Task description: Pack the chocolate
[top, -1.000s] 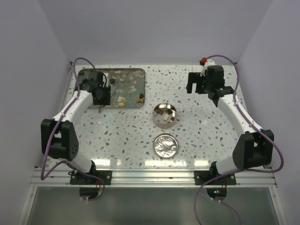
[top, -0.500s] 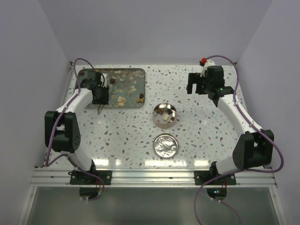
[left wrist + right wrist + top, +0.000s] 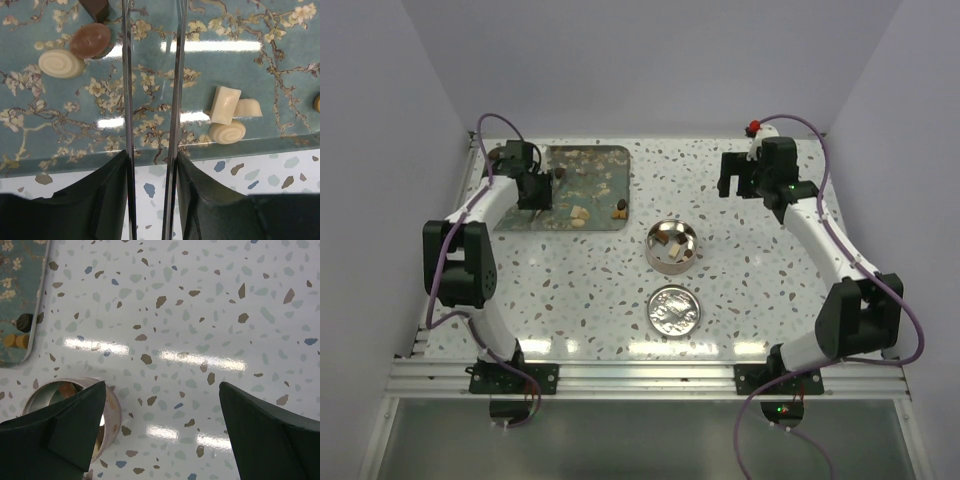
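The chocolate lies as small lumps on a teal flowered tray [image 3: 595, 165]: a cream swirl [image 3: 61, 63], a brown round [image 3: 90, 40], a dark piece [image 3: 95, 7] and three cream pieces [image 3: 225, 105]. More chocolate sits in the round metal tin [image 3: 671, 247]. My left gripper [image 3: 150, 165] is shut on metal tongs [image 3: 127, 100], whose two blades reach out over the tray with nothing between them; their tips run out of the frame. In the top view the left gripper [image 3: 533, 188] hangs over the tray's left part. My right gripper [image 3: 740, 178] hovers wide open and empty at the back right, its fingers [image 3: 162, 430] above bare table beside the tin [image 3: 114, 412].
The tin's lid [image 3: 674, 309] lies flat in front of the tin. A small red knob [image 3: 753, 128] sits on my right arm's wrist. The tray's corner [image 3: 20, 290] with three lumps shows at the left of the right wrist view. White walls close in both sides.
My left arm has swung back, carrying the tongs from the tray's front edge further over the tray. The right arm has not moved.
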Tool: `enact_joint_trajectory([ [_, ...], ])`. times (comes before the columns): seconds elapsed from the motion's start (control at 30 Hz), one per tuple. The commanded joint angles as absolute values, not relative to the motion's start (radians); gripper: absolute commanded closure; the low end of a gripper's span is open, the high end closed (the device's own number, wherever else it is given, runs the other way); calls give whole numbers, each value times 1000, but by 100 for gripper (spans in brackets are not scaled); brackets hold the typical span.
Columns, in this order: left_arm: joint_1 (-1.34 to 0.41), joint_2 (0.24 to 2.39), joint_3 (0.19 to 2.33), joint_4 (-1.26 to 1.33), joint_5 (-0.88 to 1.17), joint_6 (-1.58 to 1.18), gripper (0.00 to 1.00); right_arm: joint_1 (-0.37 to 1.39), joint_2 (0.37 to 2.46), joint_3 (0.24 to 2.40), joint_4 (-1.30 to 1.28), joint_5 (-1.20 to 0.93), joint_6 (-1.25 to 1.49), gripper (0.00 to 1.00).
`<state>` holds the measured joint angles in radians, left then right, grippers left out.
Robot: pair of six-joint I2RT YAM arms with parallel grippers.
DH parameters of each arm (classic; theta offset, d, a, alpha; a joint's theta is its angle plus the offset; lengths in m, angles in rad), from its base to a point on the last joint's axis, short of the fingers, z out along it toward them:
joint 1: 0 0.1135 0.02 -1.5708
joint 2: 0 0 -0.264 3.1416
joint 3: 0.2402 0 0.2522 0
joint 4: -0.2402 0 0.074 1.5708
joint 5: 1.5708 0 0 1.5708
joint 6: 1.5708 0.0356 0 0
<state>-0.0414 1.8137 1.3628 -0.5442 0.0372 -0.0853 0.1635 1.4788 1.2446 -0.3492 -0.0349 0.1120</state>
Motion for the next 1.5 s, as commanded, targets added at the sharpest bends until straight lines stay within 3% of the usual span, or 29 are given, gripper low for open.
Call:
enact_joint_trajectory([
  [0.0, -34, 1824, 1417, -502, 75, -69, 55, 166, 1491, 1292, -350, -12, 101, 2],
  [0.9, -17, 1916, 1512, -508, 74, -37, 55, 164, 1502, 1287, -342, -6, 103, 2],
  [1.13, -15, 1885, 1480, -509, 107, -43, 73, 164, 1500, 1287, -345, -5, 103, 1],
  [1.47, -28, 1697, 1321, -499, 201, -51, 75, 164, 1511, 1293, -334, -17, 115, 2],
])
